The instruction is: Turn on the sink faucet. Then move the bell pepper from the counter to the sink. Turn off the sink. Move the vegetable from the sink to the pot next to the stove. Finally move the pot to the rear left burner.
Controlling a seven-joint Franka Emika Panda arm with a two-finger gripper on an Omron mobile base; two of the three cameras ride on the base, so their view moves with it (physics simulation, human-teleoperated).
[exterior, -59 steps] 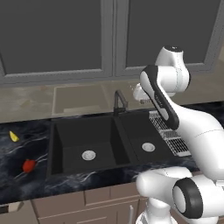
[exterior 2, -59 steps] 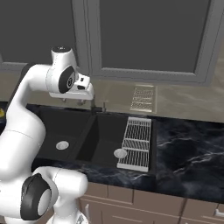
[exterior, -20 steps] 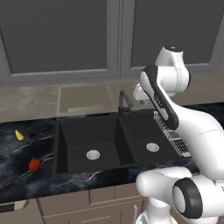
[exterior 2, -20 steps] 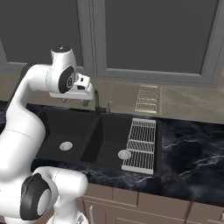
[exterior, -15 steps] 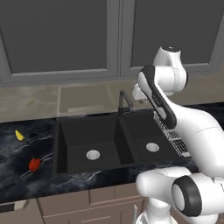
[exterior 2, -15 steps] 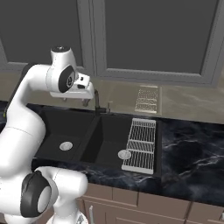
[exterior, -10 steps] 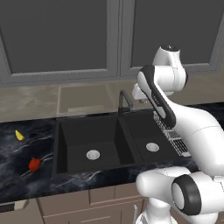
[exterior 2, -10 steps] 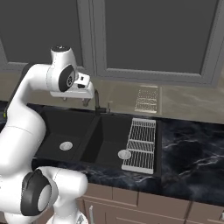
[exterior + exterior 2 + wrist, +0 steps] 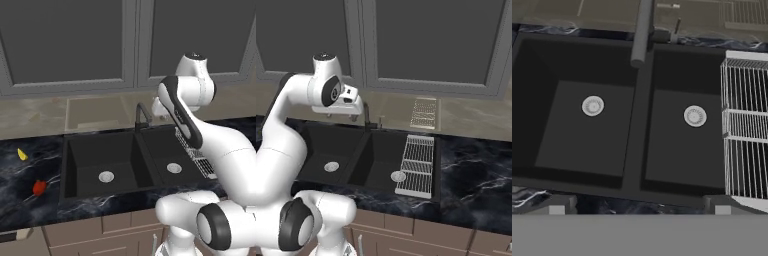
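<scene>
Step one, faucet not yet on: gripper (image 9: 338, 116) jaws wide apart, holding nothing, poised above front part of sink, short of faucet (image 9: 142, 116) at back of sink (image 9: 70, 165). Next needs descent to the faucet handle. Bell pepper (image 9: 39, 187) sits on counter (image 9: 20, 205) left of basin. No readable writing
</scene>
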